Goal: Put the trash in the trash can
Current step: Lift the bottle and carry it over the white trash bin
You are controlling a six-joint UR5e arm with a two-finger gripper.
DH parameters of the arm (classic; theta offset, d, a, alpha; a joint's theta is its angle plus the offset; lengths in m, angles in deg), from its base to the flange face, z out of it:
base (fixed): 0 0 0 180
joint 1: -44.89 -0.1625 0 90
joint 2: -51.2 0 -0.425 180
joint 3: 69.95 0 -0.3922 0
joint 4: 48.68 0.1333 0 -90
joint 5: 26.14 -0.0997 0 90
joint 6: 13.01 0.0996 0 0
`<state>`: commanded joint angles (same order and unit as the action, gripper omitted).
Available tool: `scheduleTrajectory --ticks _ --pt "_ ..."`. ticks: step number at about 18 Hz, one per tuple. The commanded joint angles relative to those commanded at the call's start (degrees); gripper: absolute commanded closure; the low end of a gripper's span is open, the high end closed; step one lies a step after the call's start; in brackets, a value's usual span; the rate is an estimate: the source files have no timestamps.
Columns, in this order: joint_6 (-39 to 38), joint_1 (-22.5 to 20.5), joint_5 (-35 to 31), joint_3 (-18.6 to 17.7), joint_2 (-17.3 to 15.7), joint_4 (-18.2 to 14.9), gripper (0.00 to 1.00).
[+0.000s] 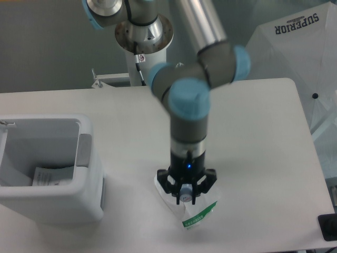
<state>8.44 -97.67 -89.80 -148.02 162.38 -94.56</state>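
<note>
The plastic bag (196, 211) lies flat on the white table near the front edge, translucent white with a green printed edge at its lower end. My gripper (185, 197) points straight down onto the bag's upper part, its black fingers spread apart on either side of the bottle. I cannot tell whether they touch the bag. The trash can (47, 122), a boxy white bin with a grey patch (84, 150) on its right rim, stands at the left. A pale item with a printed label (50, 176) lies inside it. It is not the bottle.
The arm's base (143, 31) stands at the back centre of the table (263, 137). A white umbrella-like shade marked SUPERIOR (308, 47) stands off the right edge. A dark object (329, 227) sits at the front right corner.
</note>
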Motion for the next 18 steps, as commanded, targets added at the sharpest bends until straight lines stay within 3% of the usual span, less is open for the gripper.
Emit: scheduleTrajectory --ticks 3,7,13,18 --pt "-2.1 0.6 2.7 5.6 0.5 0.9 0.76" --pt "-2.8 2.8 2.7 7.1 0.3 5.1 0.75" --pt "-5.4 7.5 2.7 11.8 -1.5 5.2 0.75" --pt "-10.7 8.5 2.7 12.2 -5.4 5.2 0.75"
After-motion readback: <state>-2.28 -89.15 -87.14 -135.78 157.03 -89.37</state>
